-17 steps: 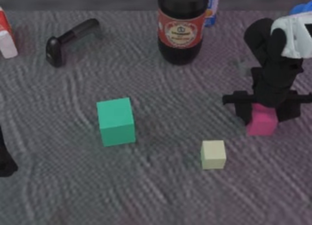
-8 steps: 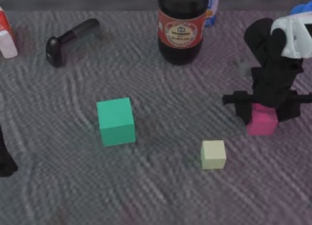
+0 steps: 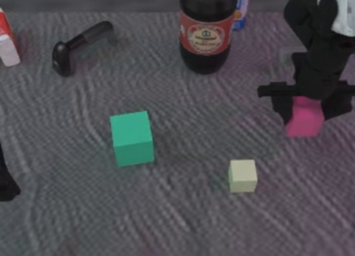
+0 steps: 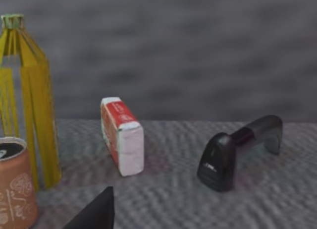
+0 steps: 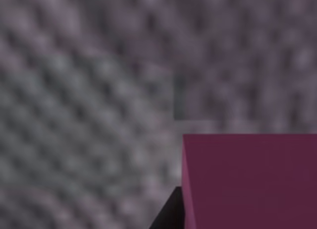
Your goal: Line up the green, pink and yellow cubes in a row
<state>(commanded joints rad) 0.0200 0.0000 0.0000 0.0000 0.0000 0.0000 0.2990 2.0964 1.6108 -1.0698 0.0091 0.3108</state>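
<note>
**Pink cube pinched at the right side of the surface**

The grey textured surface (image 3: 183, 223) carries a dark bottle (image 3: 207, 31) at the back. The right gripper (image 3: 306, 103) pinches the pink cube (image 3: 305, 118) near the right edge, fingers on either side. The green cube (image 3: 131, 138) sits left of centre, well apart. The yellow cube (image 3: 243, 175) lies between them, nearer the front. The left arm (image 3: 5, 181) is parked at the left edge; I cannot tell its gripper's state.

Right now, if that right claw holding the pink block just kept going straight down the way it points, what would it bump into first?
Probably only the bare table. The right gripper points downward, shut on the pink cube, and the right wrist view shows nothing but cloth beneath. The cube would likely touch first; its height is unclear.
</note>
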